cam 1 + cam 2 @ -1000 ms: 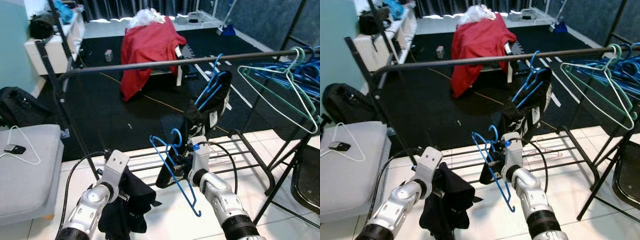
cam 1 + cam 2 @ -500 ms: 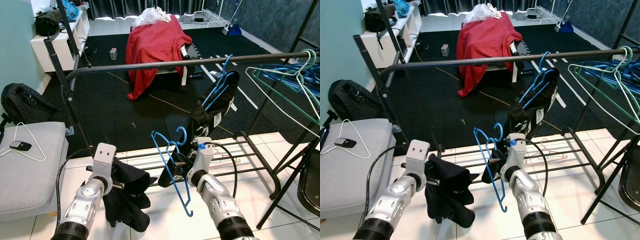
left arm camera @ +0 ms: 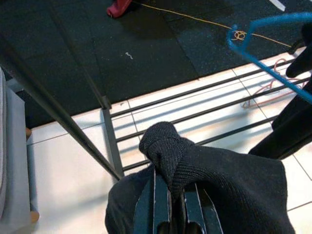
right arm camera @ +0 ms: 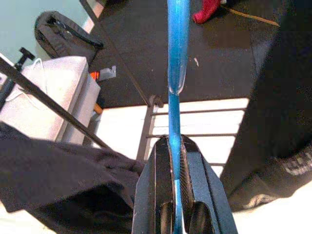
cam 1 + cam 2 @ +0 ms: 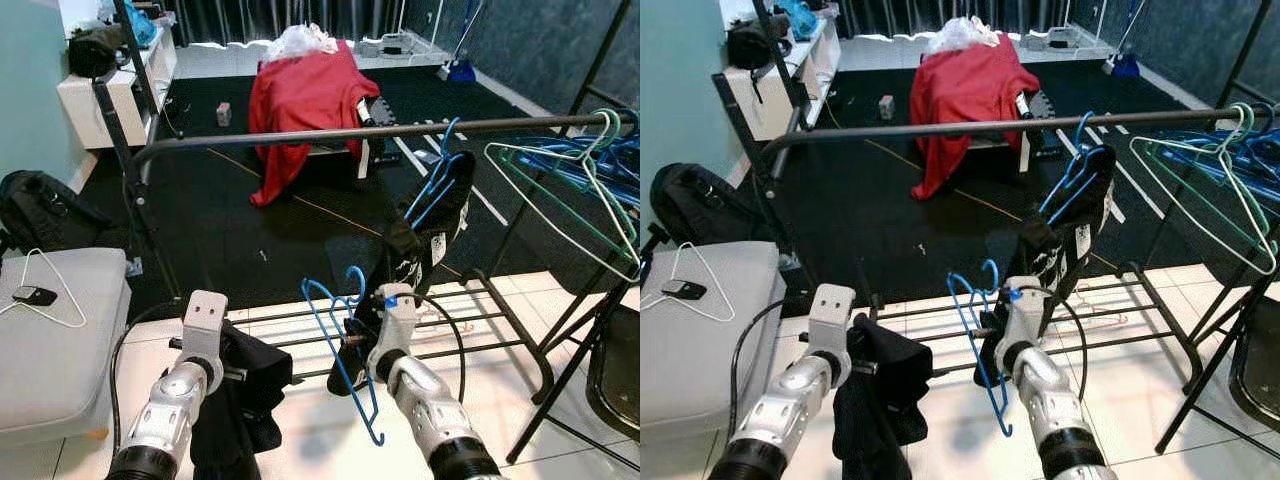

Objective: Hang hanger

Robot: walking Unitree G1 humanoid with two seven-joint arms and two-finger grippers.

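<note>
I have the right gripper [image 4: 175, 146] clamped on a blue hanger [image 5: 345, 345], which it holds low in front of me, hook up, well below the dark rail [image 5: 330, 132] it should end on. My left gripper [image 3: 170, 190] is closed on a bunched black garment [image 5: 880, 385] that droops beside the hanger. What worries me: the hanger is pinched along one thin wire, so it may swivel in the grip as I raise it and the hook may miss the rail. The garment hangs close and could snag the hanger's lower corner. Another dark garment on a blue hanger [image 5: 430, 205] already hangs on the rail ahead, crowding the spot.
</note>
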